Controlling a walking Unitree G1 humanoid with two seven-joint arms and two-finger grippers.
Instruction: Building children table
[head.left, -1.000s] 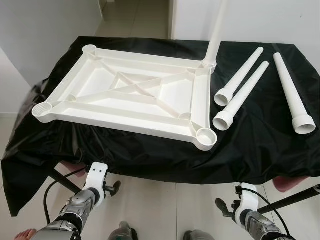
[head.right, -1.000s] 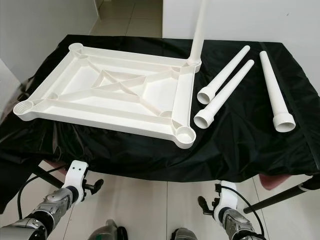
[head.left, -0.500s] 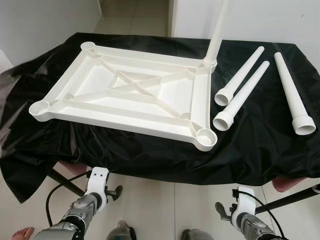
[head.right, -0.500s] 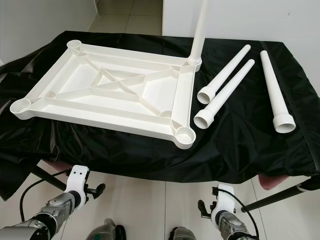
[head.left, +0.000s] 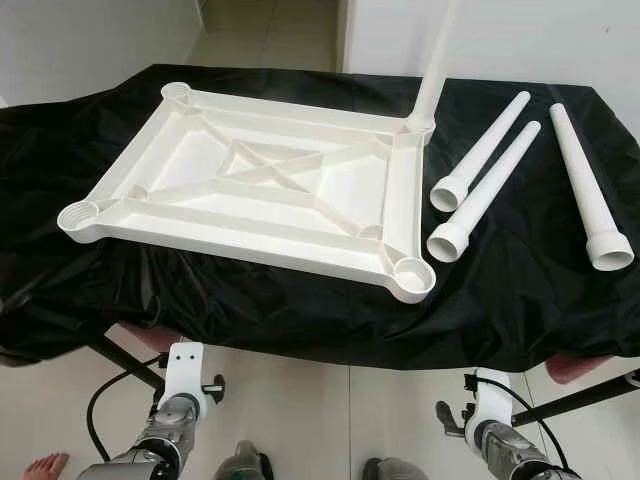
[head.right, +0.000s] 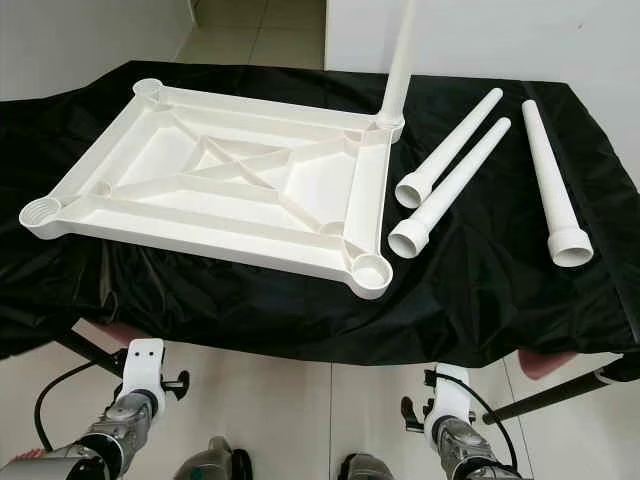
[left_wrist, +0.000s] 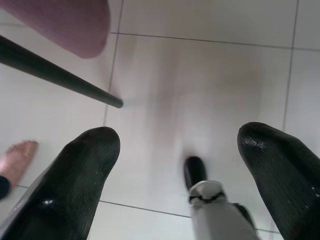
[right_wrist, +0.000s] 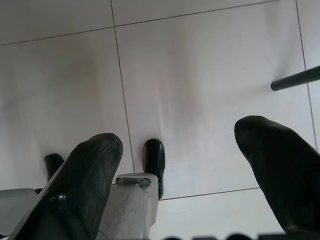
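I see the tabletop (head.left: 250, 190) lying upside down so sockets face up; three loose legs (head.left: 480, 190) wait beside it; both arms hang idle, jaws apart.

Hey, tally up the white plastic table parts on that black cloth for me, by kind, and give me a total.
White plastic tabletop frame, lying upside down: 1
White plastic leg standing upright in the far right corner socket: 1
Loose white plastic legs lying on the black cloth, right of the frame: 3
Total: 5 parts
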